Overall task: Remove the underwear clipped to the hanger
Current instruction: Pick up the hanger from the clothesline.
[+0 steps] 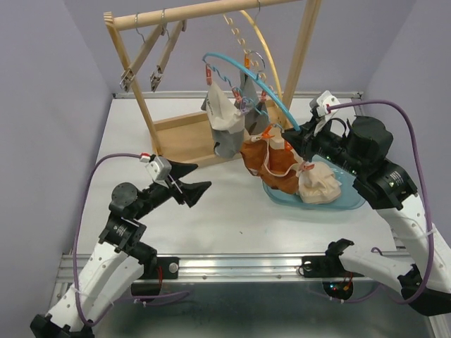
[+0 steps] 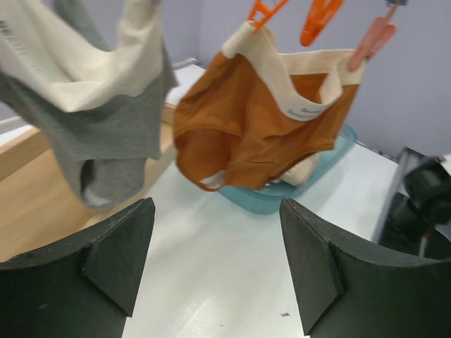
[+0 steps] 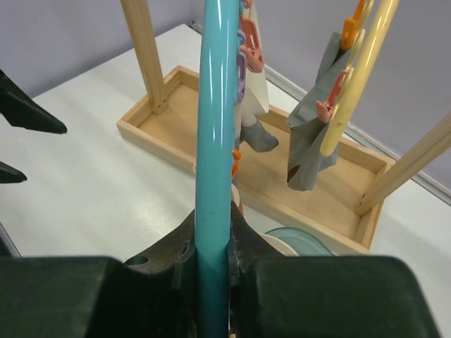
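Left gripper (image 2: 215, 211): my jaws stand wide apart, and nothing is between them.
Right gripper (image 3: 213, 243): my jaws are closed on the blue hanger (image 3: 215, 105). Its bar runs straight away from between them.
Orange-brown underwear (image 2: 254, 134): it is ahead of my left jaws, higher than them and a little to the right. It hangs by a cream waistband with a small label from orange clips (image 2: 310, 17), and the cloth sags in soft folds.
Grey and white underwear (image 2: 106, 105): it is ahead of my left jaws on the left side, also higher. Grey cloth is below and cream-white cloth lies over it.
Beige underwear (image 1: 318, 184): a crumpled heap in the blue tub (image 1: 352, 201), just beside my right jaws on the near side.
Grey underwear (image 3: 306, 134): it is beyond my right jaws to the right, clipped to the yellow hanger (image 3: 359, 84) above the tray of the wooden rack (image 3: 144, 49).
Cut off: the frame edge cuts the top of the grey and white piece, so its clips do not show.
Hard to tell: I cannot say whether the orange-brown cloth touches the tub behind it. The bar hides my right fingertips. From above the hanging pieces overlap, so I cannot count them.
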`<state>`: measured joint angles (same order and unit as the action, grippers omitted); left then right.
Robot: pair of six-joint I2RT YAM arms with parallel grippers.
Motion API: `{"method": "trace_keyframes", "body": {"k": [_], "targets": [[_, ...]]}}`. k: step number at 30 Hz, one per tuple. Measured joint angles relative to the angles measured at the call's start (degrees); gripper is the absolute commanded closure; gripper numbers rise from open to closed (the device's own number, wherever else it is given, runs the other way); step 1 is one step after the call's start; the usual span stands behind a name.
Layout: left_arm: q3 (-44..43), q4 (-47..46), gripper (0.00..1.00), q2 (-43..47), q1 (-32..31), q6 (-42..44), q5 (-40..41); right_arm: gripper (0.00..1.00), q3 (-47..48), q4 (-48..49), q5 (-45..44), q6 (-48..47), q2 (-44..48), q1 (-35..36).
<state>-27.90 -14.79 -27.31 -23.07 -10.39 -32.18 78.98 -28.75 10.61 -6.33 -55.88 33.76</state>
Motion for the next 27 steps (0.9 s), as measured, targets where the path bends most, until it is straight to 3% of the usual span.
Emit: {"method": "trace_keyframes", "body": {"k": [6, 13, 19, 27], "targets": [[-3.02, -1.75, 0.18, -7.32, -17.79, 1.97, 7.54, 0.99, -4.98, 0.39, 5.97, 0.42, 2.75, -1.44], [-8.07, -4.76, 0.17, -16.04, -30.21, 10.16, 15.69, 1.00, -6.75, 0.11, 13.03, 2.23, 2.99, -1.95], [-11.43, -6.73, 0.17, -19.89, -35.12, 18.62, 20.52, 0.99, -6.71, 0.55, 19.78, 4.39, 2.21, -2.10], [-11.45, -10.08, 0.17, -20.00, -35.52, 24.04, 23.87, 0.99, -6.58, 1.03, 26.56, 8.63, -0.52, -2.25]]}}
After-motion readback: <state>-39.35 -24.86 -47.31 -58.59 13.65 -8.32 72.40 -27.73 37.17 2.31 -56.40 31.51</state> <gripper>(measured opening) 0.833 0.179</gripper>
